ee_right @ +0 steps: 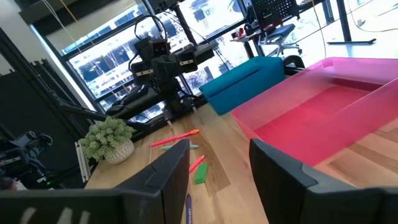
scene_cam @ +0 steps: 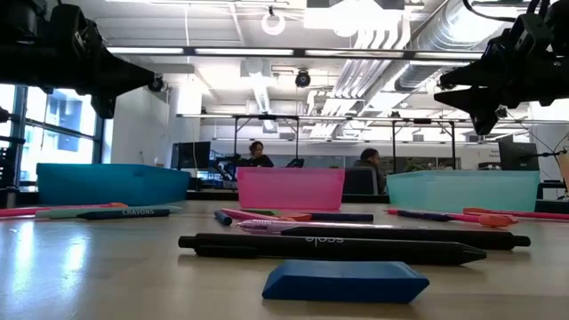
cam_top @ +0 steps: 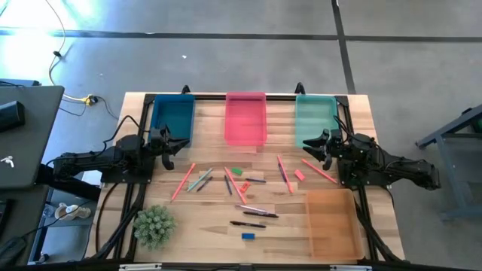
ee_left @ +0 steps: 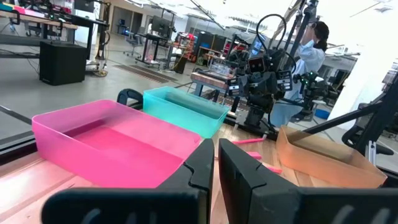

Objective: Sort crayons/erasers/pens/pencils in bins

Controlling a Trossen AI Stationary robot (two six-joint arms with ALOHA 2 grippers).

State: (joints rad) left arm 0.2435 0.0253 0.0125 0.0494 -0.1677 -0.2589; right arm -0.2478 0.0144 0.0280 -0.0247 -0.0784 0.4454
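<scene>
Both arms hover above the table and hold nothing. My left gripper (cam_top: 179, 144) (ee_left: 216, 169) is shut, in front of the dark blue bin (cam_top: 173, 117). My right gripper (cam_top: 308, 147) (ee_right: 219, 167) is open, in front of the teal-green bin (cam_top: 316, 117). The pink bin (cam_top: 245, 118) stands between those two at the far edge, and the orange bin (cam_top: 331, 223) sits near right. Salmon and grey-teal sticks and dark pens (cam_top: 249, 223) (scene_cam: 329, 246) lie scattered mid-table. The green eraser (cam_top: 236, 171), pink eraser (cam_top: 300, 175) and blue eraser (cam_top: 248, 235) (scene_cam: 347, 280) lie flat among them.
A small potted plant (cam_top: 154, 226) stands at the near left corner. Dark frame rails (cam_top: 124, 188) run along the table's left and right sides under the arms. A laptop (cam_top: 22, 135) sits off the table to the left. People sit in the room beyond the far edge.
</scene>
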